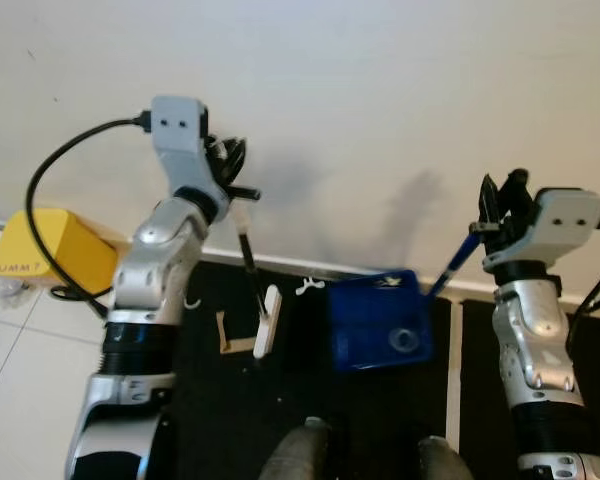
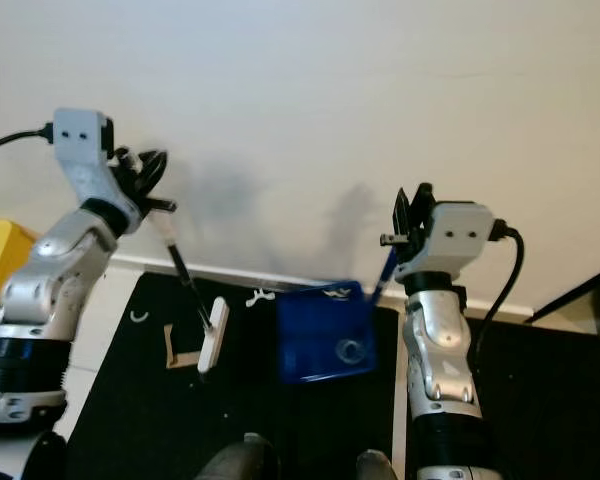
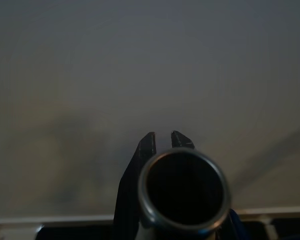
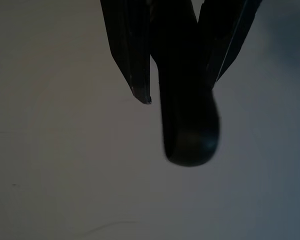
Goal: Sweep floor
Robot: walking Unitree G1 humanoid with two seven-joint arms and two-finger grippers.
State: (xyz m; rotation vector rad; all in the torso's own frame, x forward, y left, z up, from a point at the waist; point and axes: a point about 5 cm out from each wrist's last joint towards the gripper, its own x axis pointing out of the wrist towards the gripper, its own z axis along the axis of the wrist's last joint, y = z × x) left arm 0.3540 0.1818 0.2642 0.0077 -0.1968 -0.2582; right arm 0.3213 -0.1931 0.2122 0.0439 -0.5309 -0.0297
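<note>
My left gripper (image 1: 229, 168) is raised in front of the wall, shut on the black handle of a brush (image 1: 267, 322) whose white head rests on the black mat (image 1: 210, 420). The handle's round end (image 3: 182, 187) sits between the fingers in the left wrist view. My right gripper (image 1: 499, 208) is shut on the handle of a blue dustpan (image 1: 378, 322), which stands tilted on the mat right of the brush. A dark handle end (image 4: 188, 125) pokes out between the right fingers. A small ring (image 1: 405, 340) lies in the pan. A brown card scrap (image 1: 226, 336) and a white hook-shaped bit (image 1: 308, 288) lie on the mat.
A white wall with a skirting board (image 1: 310, 266) runs close ahead. A yellow box (image 1: 50, 255) with clear wrap beside it sits on the pale tiles at the left. My two feet (image 1: 300, 455) stand on the mat at the bottom edge.
</note>
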